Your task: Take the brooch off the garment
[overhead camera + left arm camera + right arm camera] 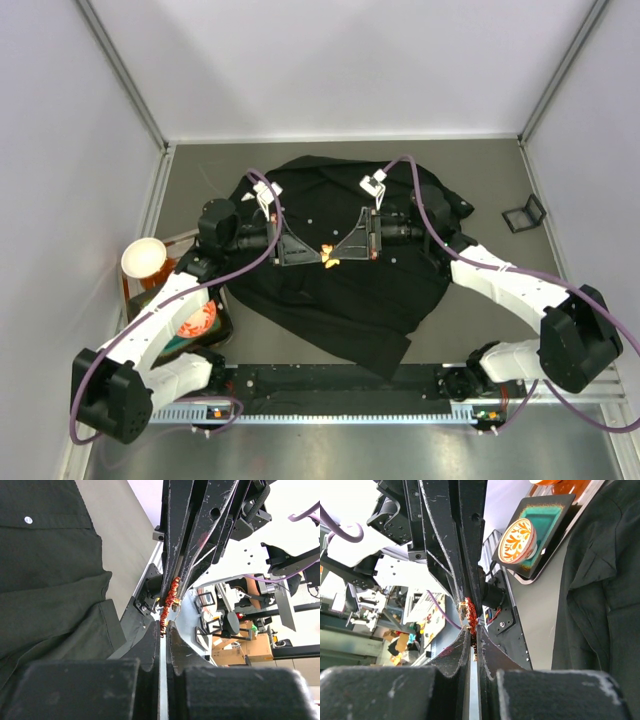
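Observation:
The brooch, a tiny red-orange leaf pin, hangs in the air over the middle of the garment, a black shirt spread on the table. My left gripper comes at it from the left and my right gripper from the right, tip to tip. In the left wrist view the left gripper is shut on the lower edge of the brooch, with the garment off to the side. In the right wrist view the right gripper pinches the brooch from the other end.
An orange bowl with a white pattern lies on a teal tray at the left, beside a white bowl. A small black frame stands at the right. A black rail runs along the near edge.

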Action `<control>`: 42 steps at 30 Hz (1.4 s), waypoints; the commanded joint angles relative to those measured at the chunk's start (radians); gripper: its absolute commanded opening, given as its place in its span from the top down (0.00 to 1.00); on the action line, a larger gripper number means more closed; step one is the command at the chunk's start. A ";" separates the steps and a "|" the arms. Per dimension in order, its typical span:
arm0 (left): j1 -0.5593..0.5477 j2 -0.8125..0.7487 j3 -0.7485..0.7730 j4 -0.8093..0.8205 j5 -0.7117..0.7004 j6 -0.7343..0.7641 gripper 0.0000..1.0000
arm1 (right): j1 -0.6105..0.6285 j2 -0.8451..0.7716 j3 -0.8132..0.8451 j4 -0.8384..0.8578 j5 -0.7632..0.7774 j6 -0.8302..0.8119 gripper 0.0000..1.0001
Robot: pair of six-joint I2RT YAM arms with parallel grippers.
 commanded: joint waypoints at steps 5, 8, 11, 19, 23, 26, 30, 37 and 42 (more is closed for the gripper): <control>0.001 -0.011 0.056 -0.048 0.008 0.072 1.00 | -0.006 -0.051 0.014 -0.106 0.045 0.003 0.81; 0.004 -0.006 0.062 -0.067 0.012 0.084 1.00 | -0.012 -0.078 0.002 -0.108 0.041 0.015 0.67; 0.005 0.001 0.057 -0.058 0.019 0.075 1.00 | -0.014 -0.102 0.002 -0.106 0.044 0.015 0.57; 0.007 0.010 0.047 -0.022 0.039 0.035 1.00 | 0.029 -0.039 0.066 -0.135 0.044 -0.043 0.52; 0.006 0.004 0.047 -0.024 0.039 0.030 1.00 | 0.034 -0.033 0.086 -0.149 0.063 -0.066 0.53; 0.007 0.006 0.041 -0.021 0.043 0.023 1.00 | 0.035 -0.027 0.089 -0.152 0.073 -0.063 0.57; 0.007 0.004 0.036 -0.015 0.045 0.015 1.00 | 0.040 -0.012 0.089 -0.140 0.067 -0.059 0.63; 0.007 0.013 0.031 0.007 0.052 -0.007 1.00 | 0.049 0.001 0.094 -0.111 0.062 -0.053 0.64; 0.007 0.017 0.030 0.015 0.054 -0.017 1.00 | 0.051 0.004 0.089 -0.091 0.050 -0.048 0.65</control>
